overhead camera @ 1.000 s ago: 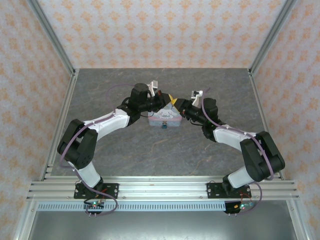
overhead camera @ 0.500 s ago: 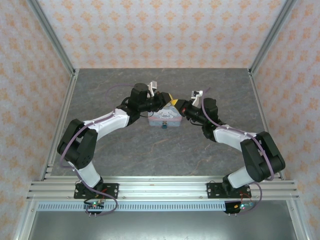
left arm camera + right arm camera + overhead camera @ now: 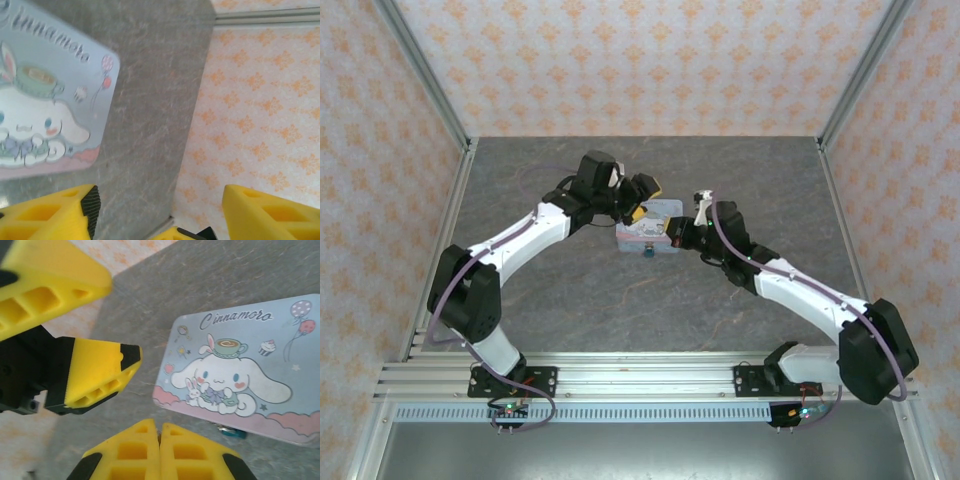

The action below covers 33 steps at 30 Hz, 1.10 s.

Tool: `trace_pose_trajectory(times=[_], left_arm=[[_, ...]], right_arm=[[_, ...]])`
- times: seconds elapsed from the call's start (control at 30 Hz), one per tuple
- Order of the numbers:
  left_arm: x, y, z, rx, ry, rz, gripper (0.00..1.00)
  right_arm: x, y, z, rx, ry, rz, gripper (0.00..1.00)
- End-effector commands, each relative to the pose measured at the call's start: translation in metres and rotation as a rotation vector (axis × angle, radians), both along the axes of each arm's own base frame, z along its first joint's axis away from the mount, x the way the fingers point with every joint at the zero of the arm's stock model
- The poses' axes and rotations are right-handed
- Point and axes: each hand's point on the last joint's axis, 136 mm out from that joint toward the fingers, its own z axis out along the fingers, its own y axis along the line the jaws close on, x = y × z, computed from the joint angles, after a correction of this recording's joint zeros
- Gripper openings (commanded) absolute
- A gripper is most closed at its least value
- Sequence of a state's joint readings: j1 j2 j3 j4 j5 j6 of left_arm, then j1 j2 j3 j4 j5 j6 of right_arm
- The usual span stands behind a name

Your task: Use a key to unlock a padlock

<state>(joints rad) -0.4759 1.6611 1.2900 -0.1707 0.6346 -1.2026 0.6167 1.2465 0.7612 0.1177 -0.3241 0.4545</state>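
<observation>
Here the left claw [image 3: 645,198] is released near the tin's [image 3: 235,375] far corner, the right claw [image 3: 160,436] is clenched just beside it, and the padlock [image 3: 228,431] sits at the tin's near edge, so a low right claw could push the tin and turn the padlock away.

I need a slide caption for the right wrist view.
Shut right gripper and open left gripper beside a pastel cartoon-printed rectangular tin; a tiny teal padlock at its edge.
</observation>
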Motion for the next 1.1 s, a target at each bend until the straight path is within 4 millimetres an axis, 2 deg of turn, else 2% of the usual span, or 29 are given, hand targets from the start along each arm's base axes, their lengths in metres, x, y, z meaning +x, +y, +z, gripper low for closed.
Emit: trace_pose_trajectory(times=[0.0, 0.17, 0.43, 0.63, 0.87, 1.07], left_arm=[[-0.019, -0.005, -0.021, -0.047, 0.178, -0.002, 0.63], [-0.028, -0.003, -0.029, -0.033, 0.219, -0.01, 0.57], [-0.036, -0.006, -0.042, -0.035, 0.253, -0.015, 0.5], [-0.036, -0.01, -0.039, -0.046, 0.255, -0.025, 0.46], [-0.036, -0.014, -0.038, -0.051, 0.269, -0.044, 0.42], [-0.037, -0.016, -0.039, -0.05, 0.272, -0.054, 0.36]], right_arm=[[0.003, -0.013, 0.007, -0.247, -0.14, -0.041, 0.0], [0.001, -0.004, 0.013, -0.369, -0.245, -0.025, 0.0], [0.004, 0.011, 0.017, -0.36, -0.257, 0.009, 0.0], [0.005, 0.016, 0.018, -0.373, -0.267, 0.031, 0.0], [0.004, 0.02, 0.02, -0.512, -0.358, 0.06, 0.0], [0.007, 0.022, 0.017, -0.564, -0.383, 0.066, 0.0]])
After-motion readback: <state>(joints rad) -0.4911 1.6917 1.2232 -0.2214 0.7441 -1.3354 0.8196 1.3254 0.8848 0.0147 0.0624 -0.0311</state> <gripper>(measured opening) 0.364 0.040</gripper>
